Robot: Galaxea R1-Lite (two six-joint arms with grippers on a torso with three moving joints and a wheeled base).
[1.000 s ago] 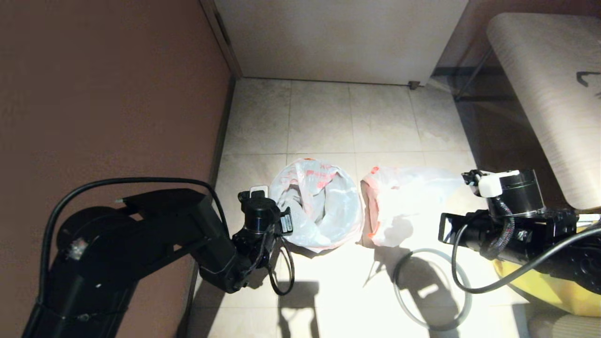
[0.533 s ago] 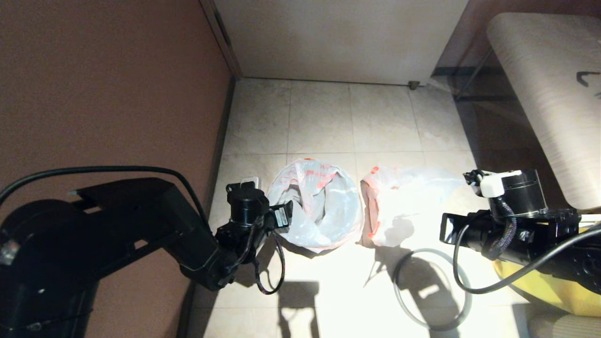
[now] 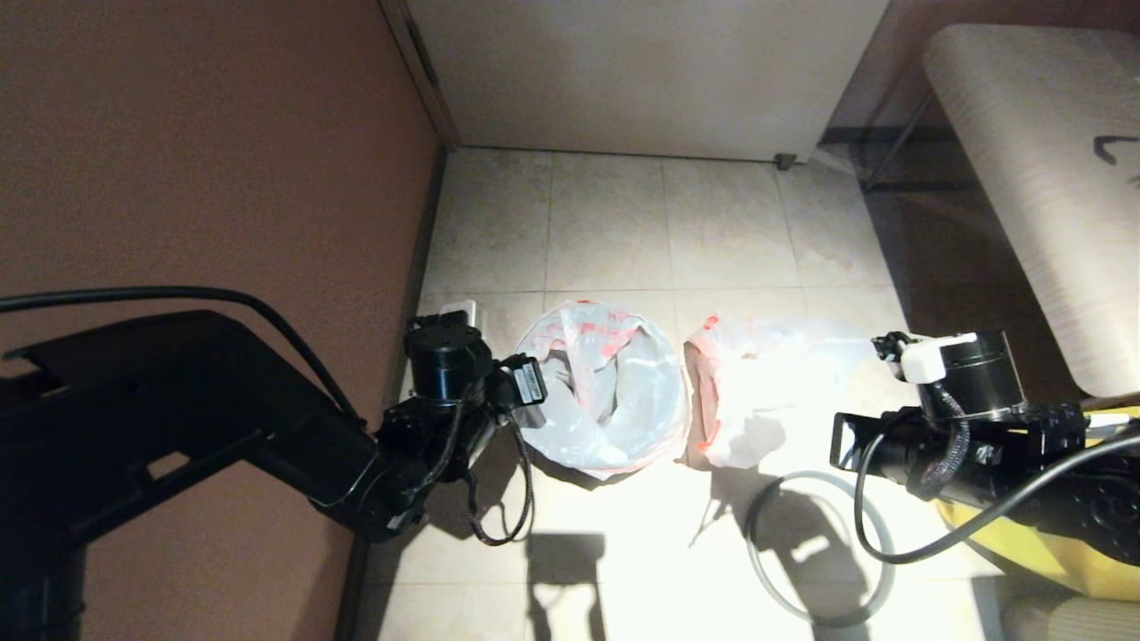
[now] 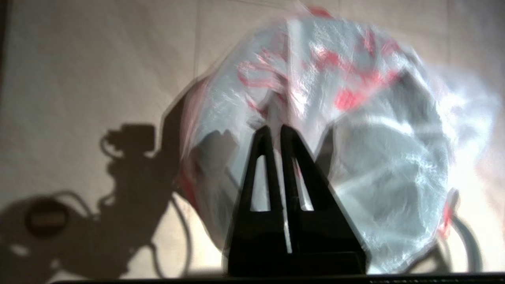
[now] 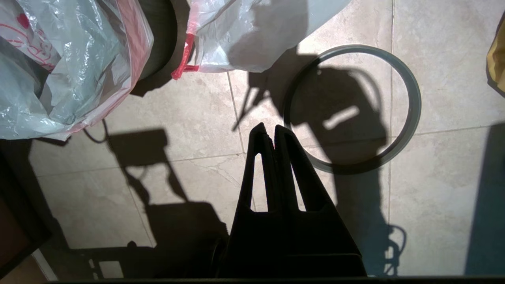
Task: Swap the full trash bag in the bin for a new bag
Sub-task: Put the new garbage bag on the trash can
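— How far along, judging by the floor?

— Well past halfway, apparently. Out of the bin already and lying on the tiles right of centre in the head view: the full trash bag [image 3: 775,392], close against the bin's side. Spread open over the mouth of the bin [image 5: 158,43], at the centre of that view: the new bag [image 3: 606,392], draped down the outside.

— And left to do?

— Probably seating the grey hoop [image 5: 415,104], which lies flat on the floor at lower right of the head view, apart from the bin. Not yet pressed over the liner. Perhaps also shifting the full bag toward the yellow bag [image 3: 1051,556] at the right edge.

— Counts?

— Two printed bags, one yellow bag, one bin, one hoop, two tools.

— State of the tools?

— Left tool [image 4: 275,128]: fingers pressed together, just left of the lined bin, hovering before the plastic, nothing clearly held. Right tool [image 5: 269,127]: closed on nothing, above bare tile beside the hoop.
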